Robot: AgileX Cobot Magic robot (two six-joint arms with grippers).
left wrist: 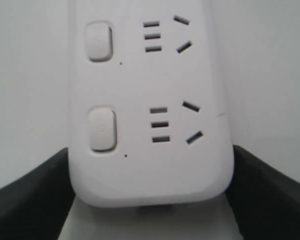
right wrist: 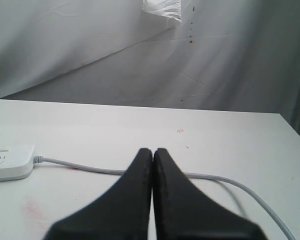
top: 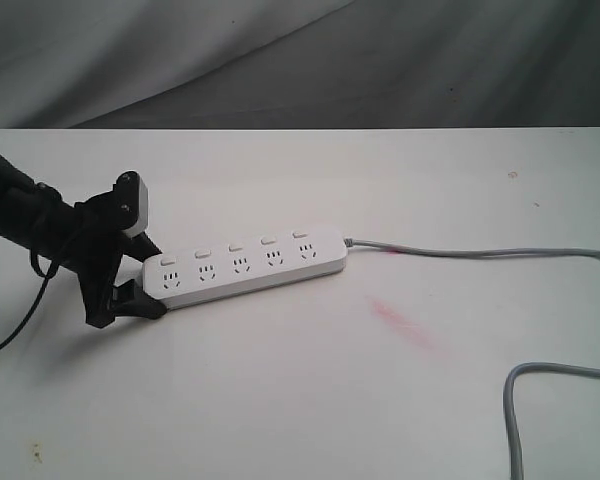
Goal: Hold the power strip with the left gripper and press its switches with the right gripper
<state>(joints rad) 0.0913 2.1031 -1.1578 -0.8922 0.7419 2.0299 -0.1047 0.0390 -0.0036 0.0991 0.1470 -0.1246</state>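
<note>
The white power strip [top: 245,265] lies flat on the white table, slanting from near left to far right. My left gripper [top: 152,278] straddles its left end, one black jaw on each long side. In the left wrist view both jaws of the left gripper [left wrist: 151,152] press against the sides of the power strip [left wrist: 150,170]. Two of the switches [left wrist: 101,129] show there, and the whole row of switches [top: 232,245] shows in the exterior view. My right gripper [right wrist: 153,151] is shut with nothing in it. It is held up nearly level, well away from the power strip's end [right wrist: 10,162], and is out of the exterior view.
The grey cord [top: 460,252] runs off to the right and comes back in a loop [top: 540,385] at the front right. A pink smear [top: 400,322] marks the table near the strip. A grey cloth backdrop [top: 300,60] hangs behind the table's far edge.
</note>
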